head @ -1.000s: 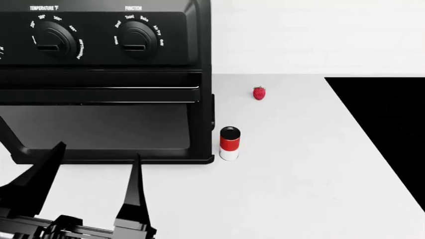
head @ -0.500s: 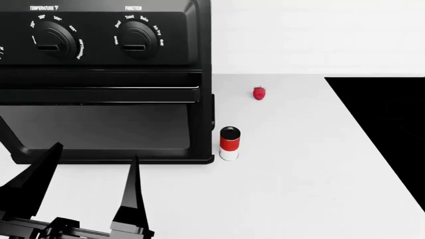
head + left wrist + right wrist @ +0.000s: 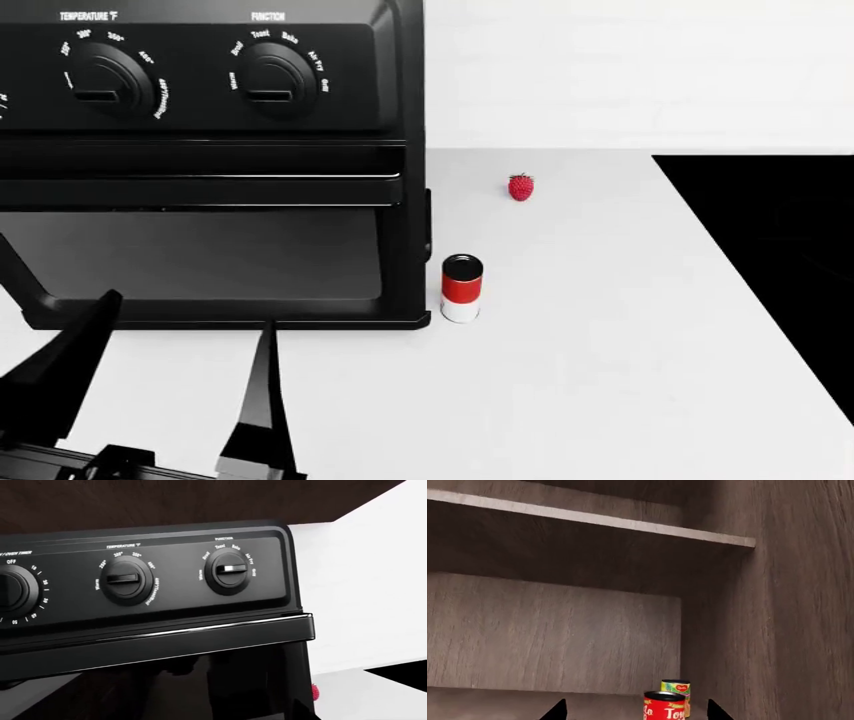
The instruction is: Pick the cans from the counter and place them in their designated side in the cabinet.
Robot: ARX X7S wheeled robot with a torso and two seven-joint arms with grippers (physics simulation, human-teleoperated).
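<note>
A slim red-over-white can (image 3: pixel 462 288) with a dark top stands upright on the white counter (image 3: pixel 601 380), just off the toaster oven's front right corner. My left gripper (image 3: pixel 192 310) is open and empty at the lower left, well left of this can. Its fingertips just show at the bottom of the left wrist view. In the right wrist view a wider red can (image 3: pixel 664 708) with white lettering stands on a cabinet shelf (image 3: pixel 494 702). My right gripper (image 3: pixel 636 712) is open, its dark fingertips (image 3: pixel 557 711) wide on either side of that can and not touching it.
A black toaster oven (image 3: pixel 200 150) with dials (image 3: pixel 127 580) fills the left of the counter, its door closed. A small red strawberry (image 3: pixel 521 187) lies behind the slim can. The black cooktop (image 3: pixel 787 260) is at right. A yellow-green can (image 3: pixel 676 687) stands behind the red one, near the cabinet's side wall (image 3: pixel 787 630).
My left gripper has drawn back a little toward the lower edge of the head view. The slim can and strawberry have not moved.
</note>
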